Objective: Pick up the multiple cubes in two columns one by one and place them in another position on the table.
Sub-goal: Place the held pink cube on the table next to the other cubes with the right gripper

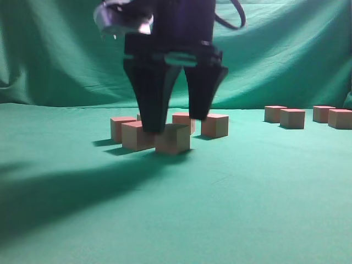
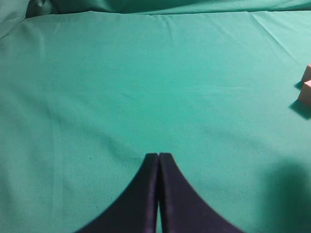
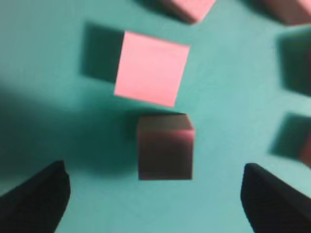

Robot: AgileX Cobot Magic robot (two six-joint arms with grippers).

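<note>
My right gripper [image 1: 176,123] hangs over the middle group of cubes with its black jaws wide apart and nothing between them. In the right wrist view that gripper [image 3: 155,196] looks down on a shadowed cube [image 3: 165,148] resting on the green table [image 3: 73,97], just ahead of the gap. A brightly lit cube [image 3: 151,68] lies beyond it. From the exterior, the front cube [image 1: 172,138] sits under the fingers, with several more cubes [image 1: 136,136] around it. My left gripper [image 2: 158,156] is shut on nothing above bare cloth.
Several more cubes [image 1: 292,118] stand in a row at the far right of the table [image 1: 231,209]. Two cube edges [image 2: 306,91] show at the right border of the left wrist view. Green cloth backdrop [image 1: 55,49] hangs behind.
</note>
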